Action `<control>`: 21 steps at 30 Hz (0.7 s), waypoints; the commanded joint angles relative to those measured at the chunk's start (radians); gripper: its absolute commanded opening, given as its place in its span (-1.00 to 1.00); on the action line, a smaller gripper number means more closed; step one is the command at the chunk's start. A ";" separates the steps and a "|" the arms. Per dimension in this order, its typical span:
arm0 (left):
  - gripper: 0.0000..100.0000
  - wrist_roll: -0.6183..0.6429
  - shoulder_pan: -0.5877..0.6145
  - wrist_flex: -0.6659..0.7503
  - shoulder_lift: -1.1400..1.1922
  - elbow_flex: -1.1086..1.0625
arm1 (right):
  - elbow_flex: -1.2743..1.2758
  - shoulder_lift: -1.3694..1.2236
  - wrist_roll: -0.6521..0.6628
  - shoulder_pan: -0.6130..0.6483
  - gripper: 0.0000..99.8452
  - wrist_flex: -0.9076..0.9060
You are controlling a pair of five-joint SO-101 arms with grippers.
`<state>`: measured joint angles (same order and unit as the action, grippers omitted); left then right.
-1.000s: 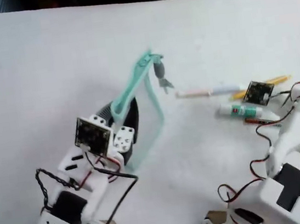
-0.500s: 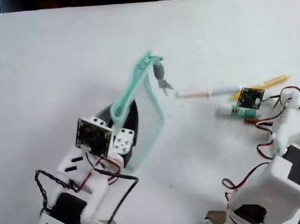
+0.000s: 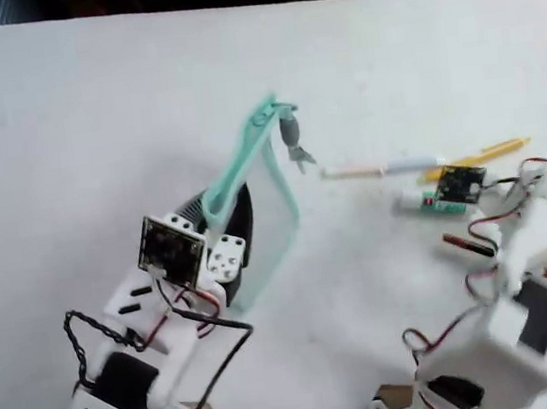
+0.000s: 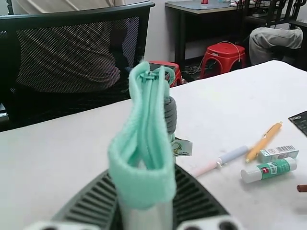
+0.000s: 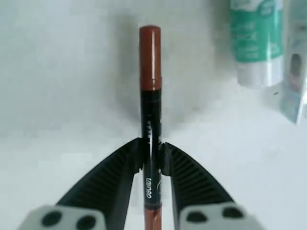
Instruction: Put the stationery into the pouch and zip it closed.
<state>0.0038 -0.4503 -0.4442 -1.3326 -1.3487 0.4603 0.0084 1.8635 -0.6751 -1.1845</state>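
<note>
Right gripper (image 5: 152,154) pinched tight on brown pen (image 5: 149,72), barrel running out past fingertips; glue stick (image 5: 254,38) near pen tip. Left gripper (image 4: 144,184) clamps mint pouch (image 4: 144,134), upright between jaws.

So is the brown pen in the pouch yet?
Out: the right end effector grips the brown pen, far from the pouch.

Clamped between the right jaws, the brown pen (image 3: 466,244) has slid off from beside the glue stick (image 3: 433,202).
</note>
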 commanded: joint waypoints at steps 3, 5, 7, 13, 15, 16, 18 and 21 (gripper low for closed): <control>-0.95 0.006 0.002 -0.035 0.033 -0.015 | -0.011 0.427 0.046 0.012 -0.96 -0.300; -0.95 0.006 0.002 -0.034 0.033 -0.015 | -0.011 0.562 0.034 0.045 -0.96 -0.374; -0.95 0.006 0.001 -0.035 0.033 -0.015 | -0.011 0.679 -0.049 0.099 -0.96 -0.389; -0.95 0.006 0.001 -0.037 0.031 -0.015 | -0.041 0.895 -0.726 0.298 -0.96 -0.137; -0.95 0.008 0.001 -0.058 0.031 -0.012 | -0.081 0.900 -0.959 0.335 -0.96 -0.073; -0.95 0.008 0.001 -0.078 0.031 0.000 | -0.115 0.897 -1.063 0.360 -0.96 -0.064; -0.95 0.008 0.001 -0.135 0.010 0.021 | -0.201 0.880 -1.260 0.427 -0.96 -0.064; -0.94 0.008 0.001 -0.184 -0.071 0.025 | -0.356 0.854 -1.504 0.552 -0.96 -0.108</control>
<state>0.0038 -0.4519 -0.5577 -1.3694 -1.3134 0.2639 0.8723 0.6345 -0.2271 -1.2766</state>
